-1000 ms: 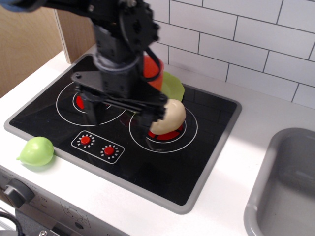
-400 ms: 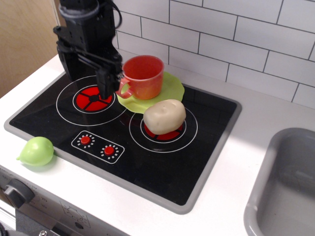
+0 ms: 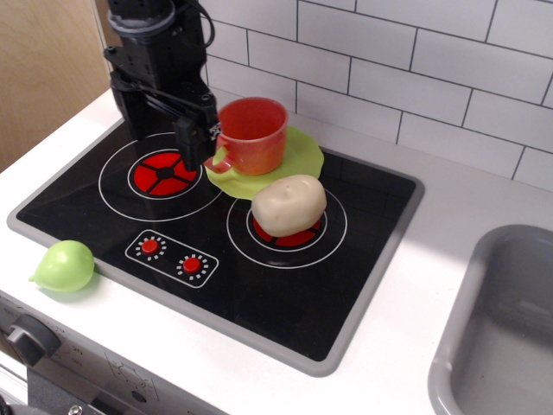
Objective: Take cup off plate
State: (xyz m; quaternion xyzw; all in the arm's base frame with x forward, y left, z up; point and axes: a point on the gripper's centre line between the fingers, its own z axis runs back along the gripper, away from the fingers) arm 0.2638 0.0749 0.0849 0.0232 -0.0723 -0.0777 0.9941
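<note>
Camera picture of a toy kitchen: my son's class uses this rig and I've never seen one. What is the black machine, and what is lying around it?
There is one picture, taken from above the front of a toy stove. The black machine is a robot arm; its claw hangs over the left burner, beside the handle of a red-orange cup. The claw grips nothing. The cup stands on a lime-green plate. A beige toy potato lies on the right burner, a pale-green pear on the counter at left, and a grey sink sits at right.
</note>
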